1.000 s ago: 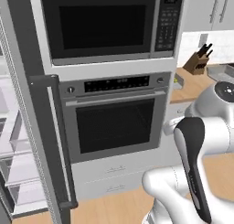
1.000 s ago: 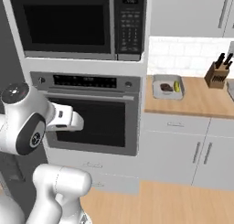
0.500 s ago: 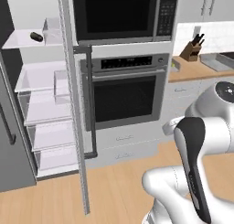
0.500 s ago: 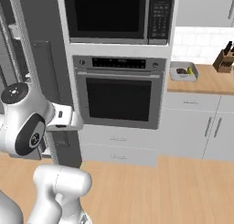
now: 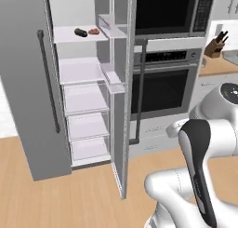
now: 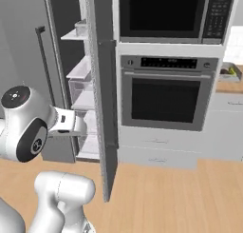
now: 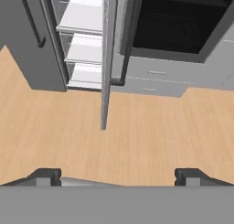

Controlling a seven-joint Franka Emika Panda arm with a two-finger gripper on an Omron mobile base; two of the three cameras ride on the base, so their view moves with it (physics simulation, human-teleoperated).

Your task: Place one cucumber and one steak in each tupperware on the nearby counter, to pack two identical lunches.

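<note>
The largest hazard is judged to be the open fridge door (image 5: 122,97), a tall flat grey slab that is seen edge-on straight ahead of the gripper (image 7: 118,176) in the hand view. A reach toward the shelves could be blocked or deflected by its edge, because the door stands between the hand and much of the interior. A second risk is height: the food is kept on the top fridge shelf (image 5: 69,35), far above and beyond the low-held gripper, so a long upward stretch is needed and a poor approach angle could push the pieces toward the back wall. The cucumber (image 5: 81,32), a short, dark green, smooth cylinder, could be rolled away by a glancing touch. The steak (image 5: 94,31), a small flat red-pink piece lying just beside it, is thin and could be missed or pinched together with the cucumber.

The jaws are spread wide and nothing is held between them; the wooden floor (image 7: 137,136), matt and plank-grained, is seen past the fingertips. The shelves are pale, thin and glossy.

One tupperware (image 6: 229,71), a shallow light-grey tray, is seen on the wooden counter (image 6: 228,87), well off to the gripper's right past the dark-glass oven (image 6: 165,100), with something yellow-green already inside. A long carry is therefore required, during which a loosely gripped piece could be dropped.
</note>
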